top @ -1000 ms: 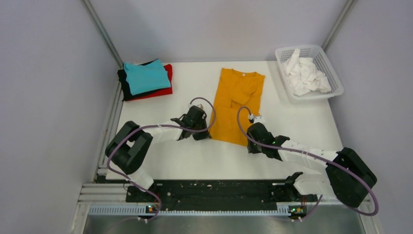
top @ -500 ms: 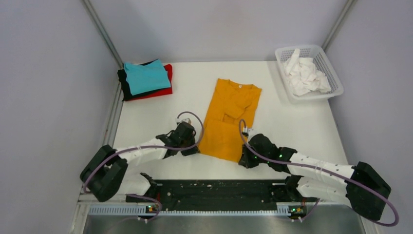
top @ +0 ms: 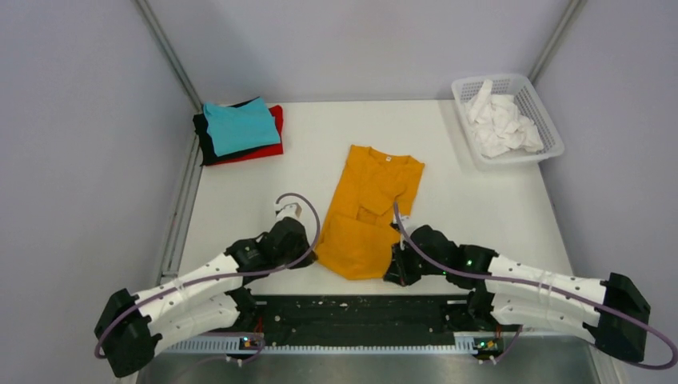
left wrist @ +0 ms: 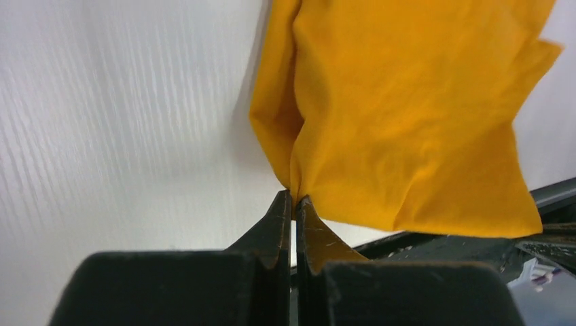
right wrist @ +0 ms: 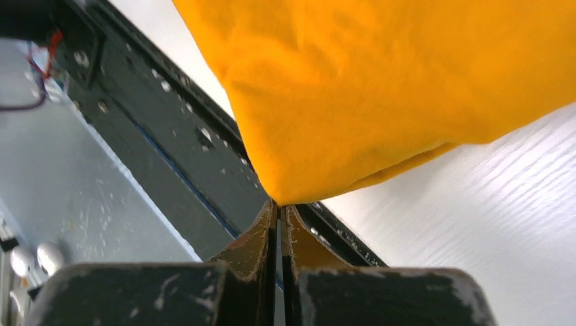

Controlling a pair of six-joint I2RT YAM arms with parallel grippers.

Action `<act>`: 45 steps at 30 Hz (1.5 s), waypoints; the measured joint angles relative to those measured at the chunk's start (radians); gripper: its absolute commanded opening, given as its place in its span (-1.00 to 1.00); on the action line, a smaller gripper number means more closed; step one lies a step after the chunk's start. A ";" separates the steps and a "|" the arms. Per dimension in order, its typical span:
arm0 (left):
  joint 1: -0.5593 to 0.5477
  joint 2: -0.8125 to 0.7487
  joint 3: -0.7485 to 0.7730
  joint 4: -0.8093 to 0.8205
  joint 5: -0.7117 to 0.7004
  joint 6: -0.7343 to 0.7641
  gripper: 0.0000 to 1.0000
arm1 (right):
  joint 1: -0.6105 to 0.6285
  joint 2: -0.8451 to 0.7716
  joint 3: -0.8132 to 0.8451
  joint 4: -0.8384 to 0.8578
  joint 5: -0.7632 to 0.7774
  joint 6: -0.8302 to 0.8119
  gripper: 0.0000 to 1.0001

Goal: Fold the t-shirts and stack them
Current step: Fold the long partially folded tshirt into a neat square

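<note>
A mustard-orange t-shirt [top: 372,204] lies lengthwise on the white table, collar at the far end, hem drawn up to the table's near edge. My left gripper [top: 313,254] is shut on its near left hem corner; in the left wrist view the orange t-shirt [left wrist: 407,115] bunches at the left gripper [left wrist: 293,199]. My right gripper [top: 391,272] is shut on the near right corner, where the orange t-shirt [right wrist: 380,88] pinches into the right gripper [right wrist: 279,206]. A folded stack sits at the far left: teal t-shirt [top: 240,126] on top of black [top: 201,138] and red [top: 273,140] ones.
A white lattice basket [top: 544,122] holding crumpled white cloth [top: 500,122] stands at the far right corner. The black base rail [top: 352,310] runs along the table's near edge, just beyond the shirt's hem. Grey walls enclose the table on three sides.
Both arms have pulled back toward the near edge, dragging the orange shirt with them. The right gripper closed on the hem corner during the last second; the left stayed shut.
</note>
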 measured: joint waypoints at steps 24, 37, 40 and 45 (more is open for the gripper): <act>0.216 0.641 0.822 0.140 -0.163 0.268 -1.00 | -0.586 0.100 0.353 -0.031 0.254 -0.140 -1.00; 0.293 1.010 1.122 0.169 -0.056 0.356 -1.00 | -0.787 0.375 0.396 0.123 0.076 -0.182 -1.00; 0.302 1.109 1.202 0.163 -0.046 0.368 -1.00 | -0.815 0.448 0.414 0.153 0.063 -0.185 -1.00; 0.312 1.275 1.365 0.140 -0.052 0.372 -0.96 | -0.859 0.612 0.483 0.222 0.059 -0.203 -0.92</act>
